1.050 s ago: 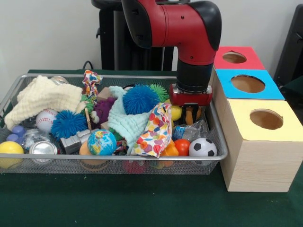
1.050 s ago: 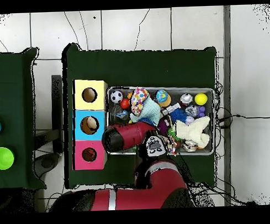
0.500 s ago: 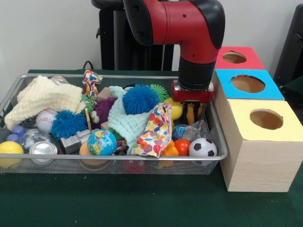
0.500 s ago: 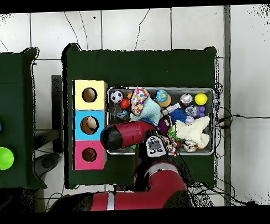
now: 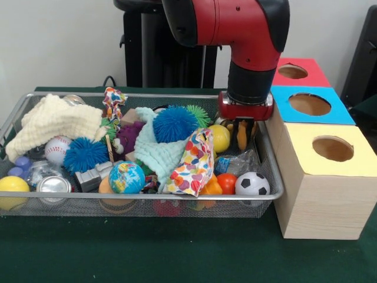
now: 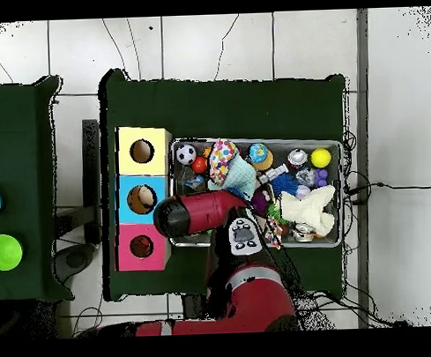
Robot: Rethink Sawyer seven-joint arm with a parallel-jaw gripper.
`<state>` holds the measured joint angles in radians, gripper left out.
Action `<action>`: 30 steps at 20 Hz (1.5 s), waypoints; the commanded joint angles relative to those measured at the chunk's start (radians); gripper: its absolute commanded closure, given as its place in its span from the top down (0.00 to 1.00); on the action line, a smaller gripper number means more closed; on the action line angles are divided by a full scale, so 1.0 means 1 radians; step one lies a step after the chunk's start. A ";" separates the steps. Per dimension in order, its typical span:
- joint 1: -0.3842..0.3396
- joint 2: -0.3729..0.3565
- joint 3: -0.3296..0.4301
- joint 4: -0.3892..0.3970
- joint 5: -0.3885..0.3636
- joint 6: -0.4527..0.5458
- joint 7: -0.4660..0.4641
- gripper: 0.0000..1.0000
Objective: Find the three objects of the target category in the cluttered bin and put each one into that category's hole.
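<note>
In the front view my gripper hangs at the right end of the wire mesh bin, just above the clutter and close to the blue box. It is shut on a small, elongated orange object that hangs between the fingers. Beside the bin stand three boxes with holes: red farthest, blue in the middle, yellow nearest. In the overhead view the red arm covers the gripper beside the blue box, whose hole shows something pale inside.
The bin holds a yellow ball beside the gripper, a soccer ball, a red ball, a globe ball, blue spiky balls, cloths, a baseball and a can.
The gripper has risen out of the clutter and shifted right towards the boxes, carrying the orange object with it. The yellow ball beside it now shows more fully.
</note>
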<state>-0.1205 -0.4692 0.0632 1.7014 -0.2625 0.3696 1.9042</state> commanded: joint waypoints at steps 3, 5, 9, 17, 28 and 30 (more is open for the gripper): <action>0.028 -0.048 0.120 0.020 0.129 0.145 0.137 0.00; 0.041 -0.053 0.111 0.005 0.149 0.177 0.149 0.00; 0.050 -0.055 0.108 -0.024 0.186 0.231 0.156 0.00; 0.060 -0.054 0.096 -0.097 0.225 0.356 0.134 0.00; 0.055 -0.067 0.087 -0.132 0.253 0.464 0.121 0.00; 0.053 -0.065 0.086 -0.139 0.256 0.479 0.117 0.00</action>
<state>-0.0904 -0.5183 0.0521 1.6410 -0.0893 0.7479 1.9042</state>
